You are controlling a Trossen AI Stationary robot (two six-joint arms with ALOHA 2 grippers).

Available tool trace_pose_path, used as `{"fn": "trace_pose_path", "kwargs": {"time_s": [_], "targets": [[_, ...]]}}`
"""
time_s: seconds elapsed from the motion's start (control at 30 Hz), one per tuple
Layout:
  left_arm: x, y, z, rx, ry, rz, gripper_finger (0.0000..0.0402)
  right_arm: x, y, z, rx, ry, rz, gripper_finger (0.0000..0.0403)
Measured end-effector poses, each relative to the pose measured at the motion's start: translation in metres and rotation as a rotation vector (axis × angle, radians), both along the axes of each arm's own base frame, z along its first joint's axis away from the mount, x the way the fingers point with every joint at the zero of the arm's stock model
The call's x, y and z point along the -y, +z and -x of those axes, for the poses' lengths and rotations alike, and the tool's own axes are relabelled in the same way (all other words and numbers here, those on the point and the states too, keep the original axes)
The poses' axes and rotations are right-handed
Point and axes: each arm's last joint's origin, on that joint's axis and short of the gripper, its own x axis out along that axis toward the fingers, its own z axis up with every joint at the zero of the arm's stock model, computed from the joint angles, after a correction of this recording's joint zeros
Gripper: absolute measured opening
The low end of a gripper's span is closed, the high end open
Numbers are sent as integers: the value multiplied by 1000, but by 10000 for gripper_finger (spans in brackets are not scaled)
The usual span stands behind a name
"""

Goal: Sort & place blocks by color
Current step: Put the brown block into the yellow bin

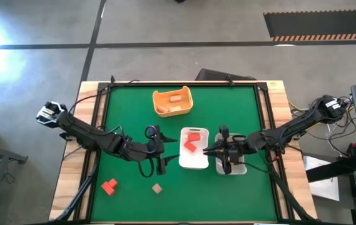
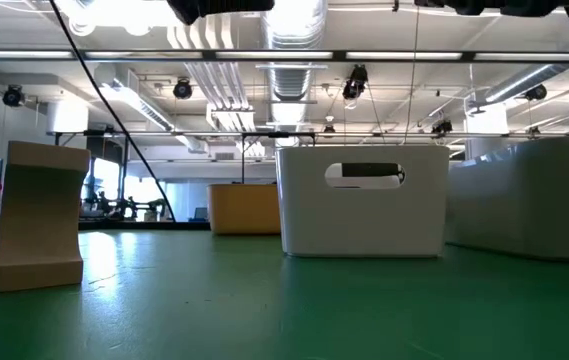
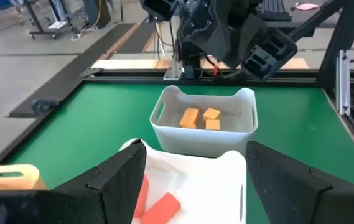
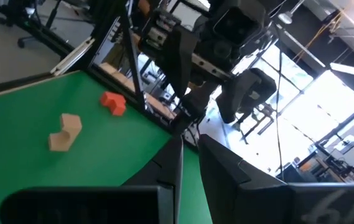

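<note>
1. Green table mat (image 1: 127,119) seen from above; both arms reach in toward the middle.
2. Left gripper (image 1: 160,150) sits just at 9 o'clock of the white tray (image 1: 194,164). Fingers (image 3: 111,180) stand wide apart, nothing between them in the left wrist view.
3. Right gripper (image 1: 223,152) hovers over the clear tray (image 1: 237,167), at 3 o'clock of the white tray. In the right wrist view its fingers (image 4: 170,165) are nearly together, only a thin gap, and no block shows in them.
4. Red blocks (image 1: 192,141) lie inside the white tray, at least two; left wrist view shows two red blocks (image 3: 162,206) on the tray floor.
5. Orange blocks (image 3: 200,118) lie in the clear tray (image 3: 204,134), three seen, close together; right arm hangs over that tray.
6. Yellow-orange tub (image 1: 172,102) at 12 o'clock of the mat, tan blocks (image 1: 176,99) inside it, count unclear.
7. Loose red block (image 1: 109,186) on the mat at about 7 o'clock, well apart from all trays.
8. Loose tan block (image 1: 157,188) at 6 o'clock, near the red one, not touching it. Right wrist view shows both: tan (image 4: 65,132), red (image 4: 112,102).
9. Low view: tan block (image 2: 39,215) stands upright at the left, white tray (image 2: 364,200) centre, tub (image 2: 244,208) behind it, clear tray (image 2: 529,195) at right. No gripper tips show there.
</note>
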Motion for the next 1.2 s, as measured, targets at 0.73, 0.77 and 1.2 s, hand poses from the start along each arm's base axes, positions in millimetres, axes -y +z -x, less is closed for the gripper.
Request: {"fn": "trace_pose_path", "kwargs": {"time_s": [0.73,0.77,1.2], "targets": [[9,-18,-21,26,6,20,258,1,-11,2,-50,2,58,43],[9,-18,-21,27,6,21,258,1,-11,2,-49,3,64,43],[23,-8,-17,-11,36,405,258,1,-10,4,-58,2,65,43]]}}
